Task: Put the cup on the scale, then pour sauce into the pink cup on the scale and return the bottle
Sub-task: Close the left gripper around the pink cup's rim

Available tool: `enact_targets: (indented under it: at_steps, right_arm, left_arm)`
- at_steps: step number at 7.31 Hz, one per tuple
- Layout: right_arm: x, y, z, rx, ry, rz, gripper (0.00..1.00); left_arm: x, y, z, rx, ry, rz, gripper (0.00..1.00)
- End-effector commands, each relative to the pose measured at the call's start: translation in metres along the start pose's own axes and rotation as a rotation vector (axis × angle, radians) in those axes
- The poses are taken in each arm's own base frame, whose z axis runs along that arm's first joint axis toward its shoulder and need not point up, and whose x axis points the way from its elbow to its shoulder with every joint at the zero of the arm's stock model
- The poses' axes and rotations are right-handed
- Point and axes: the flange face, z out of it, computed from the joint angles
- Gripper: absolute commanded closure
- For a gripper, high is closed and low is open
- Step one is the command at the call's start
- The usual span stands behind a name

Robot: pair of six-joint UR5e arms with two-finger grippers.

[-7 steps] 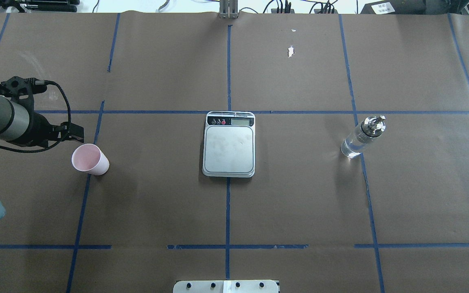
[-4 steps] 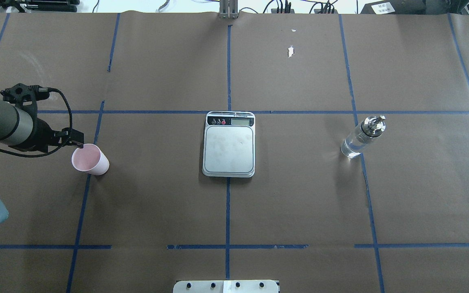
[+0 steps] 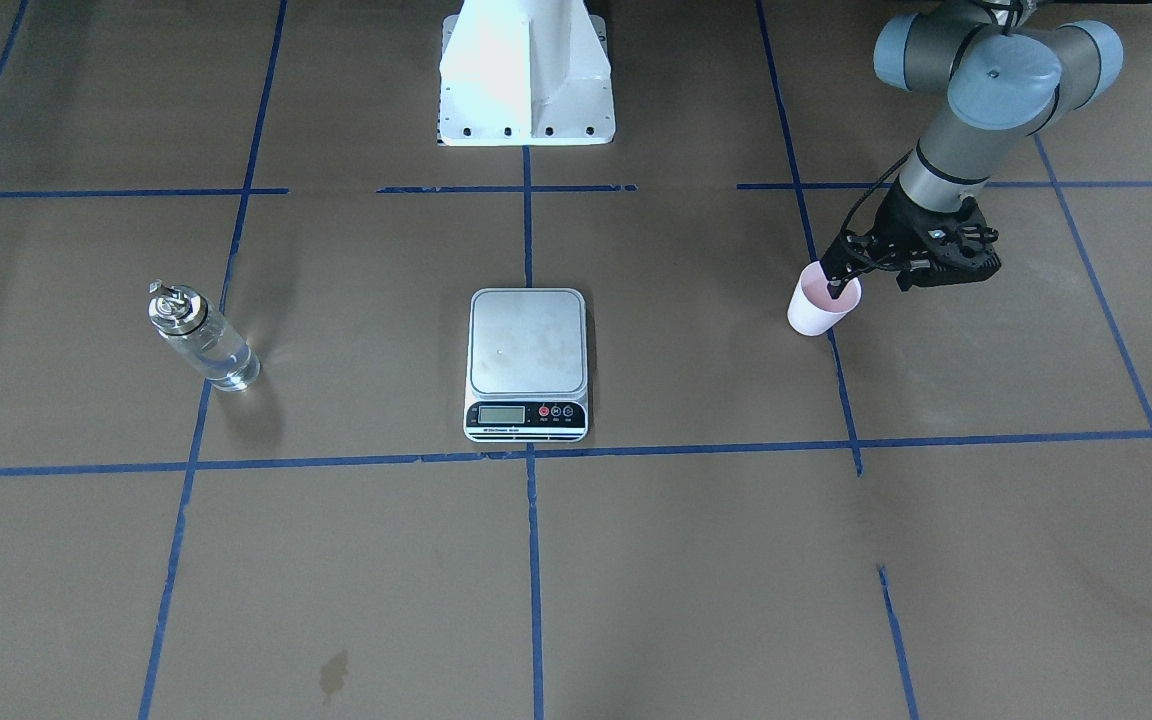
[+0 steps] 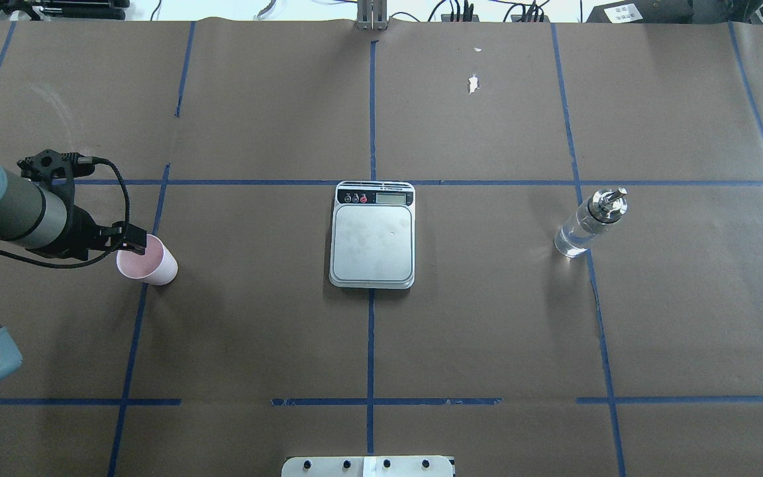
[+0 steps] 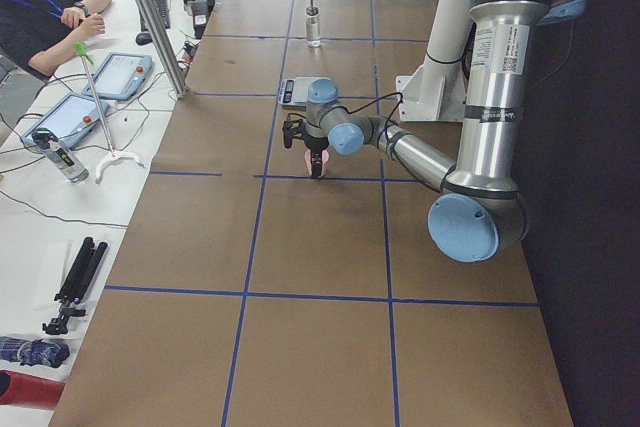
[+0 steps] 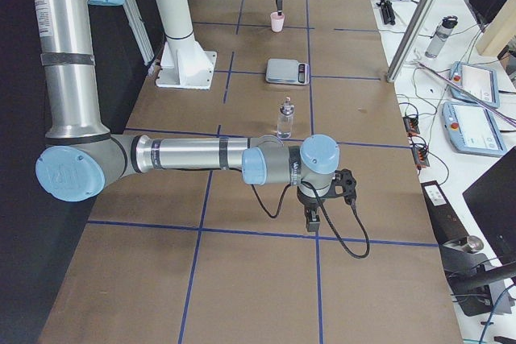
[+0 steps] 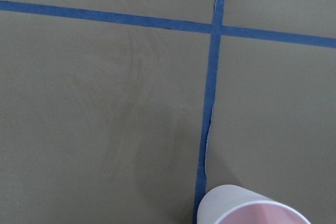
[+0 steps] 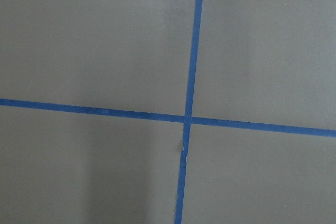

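The pale pink cup stands upright on the table's left part; it also shows in the front view and at the bottom of the left wrist view. My left gripper is at the cup's rim, open, with one fingertip dipping inside the cup. The scale sits mid-table with a bare plate. The glass bottle of clear sauce stands upright to the right. My right gripper shows only in the right side view, low over bare table; I cannot tell if it is open or shut.
Brown paper with blue tape lines covers the table. The robot's white base stands at the table's near edge. Operator gear and tablets lie on the white side bench.
My left gripper has moved down toward the cup's rim. Cup, scale and bottle have not moved.
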Motion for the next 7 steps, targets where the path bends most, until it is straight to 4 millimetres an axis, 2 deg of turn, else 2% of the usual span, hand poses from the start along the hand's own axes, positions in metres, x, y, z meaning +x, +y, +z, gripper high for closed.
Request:
enact_targets:
  at_steps: [1,2,4,7]
  right_arm:
    - [0.0009,0.0003,0.0009,-0.002,0.000,0.003,0.00]
    - [0.0009,0.0003,0.0009,-0.002,0.000,0.003,0.00]
    - [0.0009,0.0003,0.0009,-0.002,0.000,0.003,0.00]
    - [0.0014,0.0011,0.0014,-0.004,0.000,0.004,0.00]
  left_arm:
    - [0.0051,0.0064,0.0054,-0.013,-0.001,0.012,0.03]
    - [0.0055,0.0070,0.0059,-0.014,-0.001,0.014,0.06]
    - [0.0058,0.0069,0.0061,-0.017,-0.004,0.012,0.54]
    - [0.0078,0.0067,0.0046,-0.017,-0.002,0.014,1.00]
